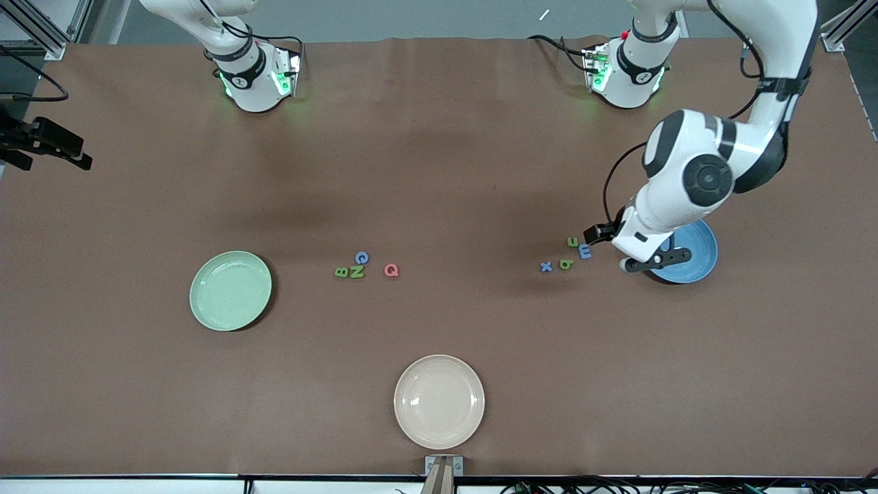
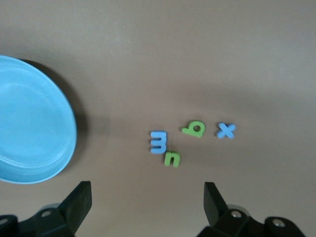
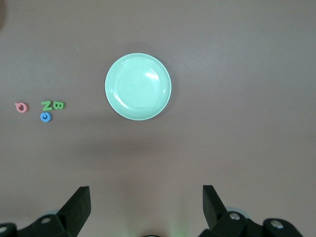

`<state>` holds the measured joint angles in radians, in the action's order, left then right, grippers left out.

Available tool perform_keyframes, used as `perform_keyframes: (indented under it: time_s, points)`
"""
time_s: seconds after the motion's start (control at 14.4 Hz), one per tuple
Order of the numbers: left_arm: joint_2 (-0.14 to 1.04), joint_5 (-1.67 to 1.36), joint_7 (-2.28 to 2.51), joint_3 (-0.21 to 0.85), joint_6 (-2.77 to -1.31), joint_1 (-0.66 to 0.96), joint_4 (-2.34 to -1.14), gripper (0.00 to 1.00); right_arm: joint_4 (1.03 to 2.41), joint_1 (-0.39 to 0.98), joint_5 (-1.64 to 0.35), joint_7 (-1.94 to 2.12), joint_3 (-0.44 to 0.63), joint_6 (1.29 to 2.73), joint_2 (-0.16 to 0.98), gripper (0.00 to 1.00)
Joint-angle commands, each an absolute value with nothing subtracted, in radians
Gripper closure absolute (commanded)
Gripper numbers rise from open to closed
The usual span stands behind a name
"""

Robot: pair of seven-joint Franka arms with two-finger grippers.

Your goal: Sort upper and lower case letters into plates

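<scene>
On the worktop, the cream plate lies nearest the camera at six o'clock, unneeded. At mid-depth the mint plate sits at nine with capitals B, N, G, Q beside it, seemingly its share.

At three, the left hand, fingers spread and empty, hovers by the blue plate over the lowercase letters, probably to pick one; the right hand, also spread, waits high above the mint plate.

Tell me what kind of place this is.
Likely a robotics lab bench: a brown-covered table, aluminium frame rails at the corners, cables along the edge, and foam letters with plates laid out for sorting.
</scene>
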<state>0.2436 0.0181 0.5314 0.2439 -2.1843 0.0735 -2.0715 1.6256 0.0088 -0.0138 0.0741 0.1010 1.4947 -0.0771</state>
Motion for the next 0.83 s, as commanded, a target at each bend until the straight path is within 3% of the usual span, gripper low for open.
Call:
perform_keyframes:
  time_s: [0.0, 0.55, 0.76]
  points:
    - [0.293, 0.072, 0.615, 0.245, -2.293, 0.094, -2.114, 0.0, 1.663, 0.009, -0.009, 0.081, 0.098, 1.485, -0.109, 0.0]
    - [0.442, 0.14, 0.719, 0.245, -2.48, 0.091, -2.132, 0.01, 1.663, 0.012, -0.009, 0.081, 0.098, 1.477, -0.106, 0.0]
    - [0.446, 0.14, 0.727, 0.244, -2.511, 0.087, -2.166, 0.13, 1.663, 0.014, -0.009, 0.08, 0.098, 1.477, -0.106, 0.0]
